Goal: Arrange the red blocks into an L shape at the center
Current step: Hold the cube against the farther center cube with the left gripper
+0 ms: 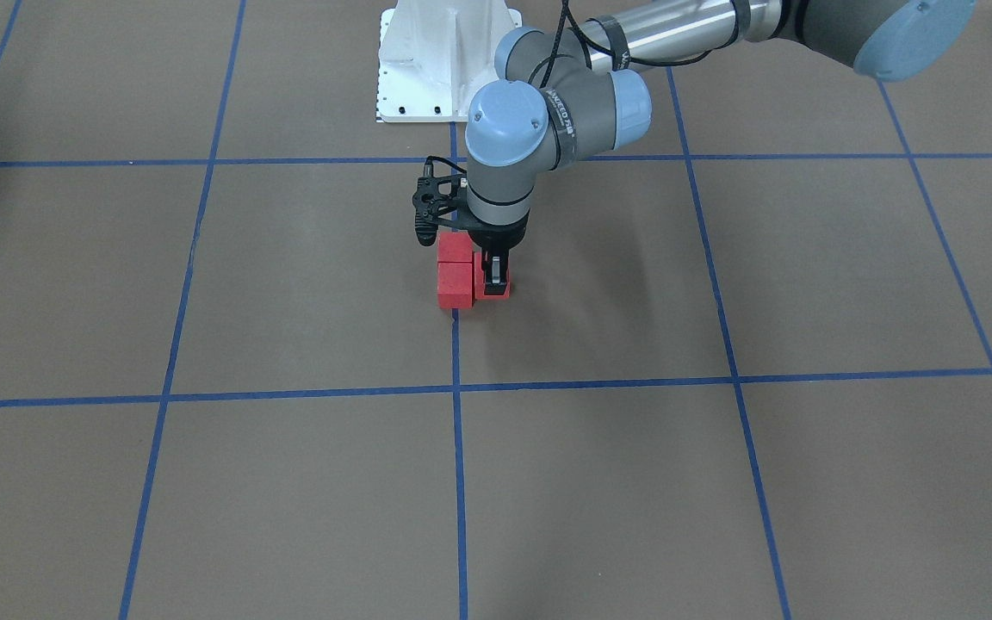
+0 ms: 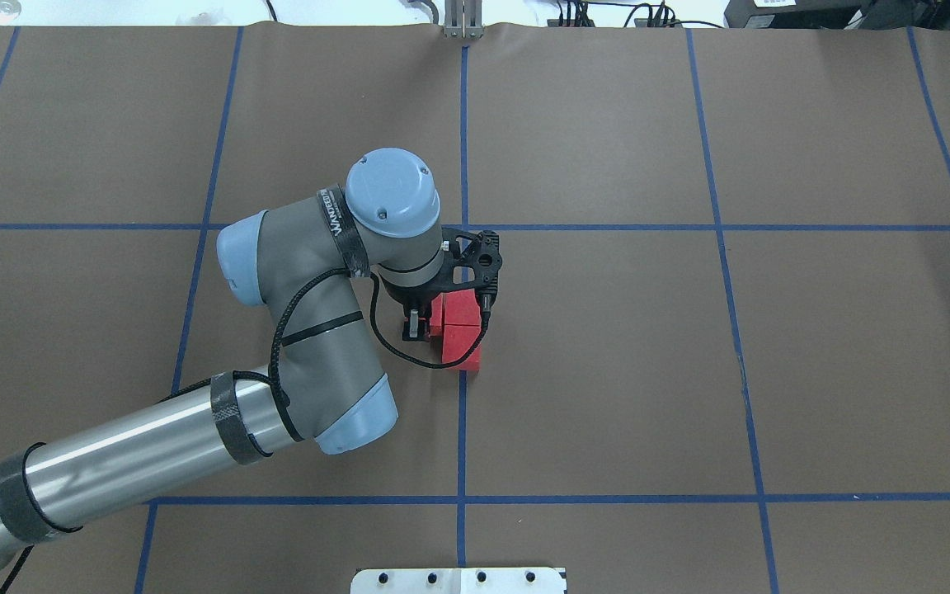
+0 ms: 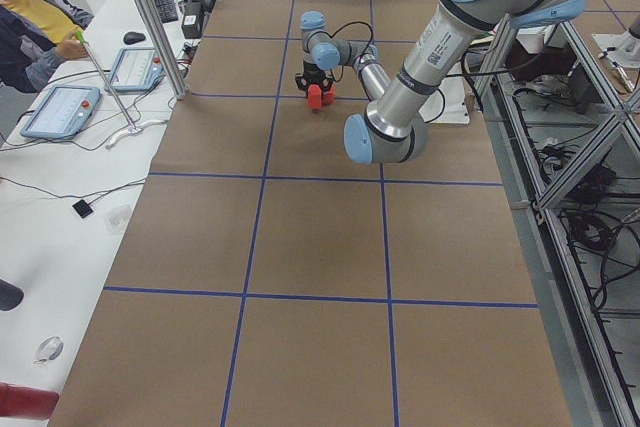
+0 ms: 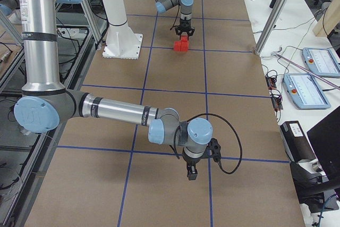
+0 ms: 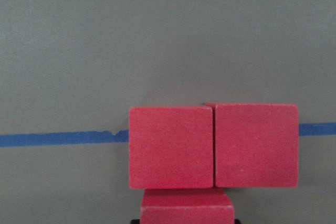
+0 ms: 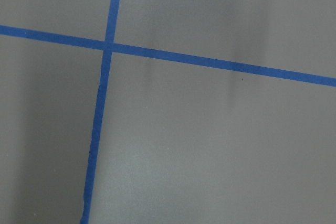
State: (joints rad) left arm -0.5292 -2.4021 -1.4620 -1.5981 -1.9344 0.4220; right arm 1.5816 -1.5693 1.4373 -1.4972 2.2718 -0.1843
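Observation:
Three red blocks are together at the center, two of them on the blue tape line [image 1: 456,344]. Two of them [image 5: 170,147] [image 5: 256,145] lie side by side, touching. The third red block [image 5: 187,205] butts against the left one in the left wrist view, making a corner. My left gripper [image 1: 494,280] points straight down with its fingers on either side of this third block [image 1: 500,293], shut on it. From overhead the left gripper [image 2: 414,328] hides most of that block beside the pair [image 2: 460,326]. My right gripper [image 4: 191,174] hovers over bare table far from the blocks; I cannot tell its state.
The white robot base [image 1: 449,60] stands just behind the blocks. Brown paper with a blue tape grid surrounds them. At the table's left end, a side table [image 3: 70,107] holds tablets and a person sits there.

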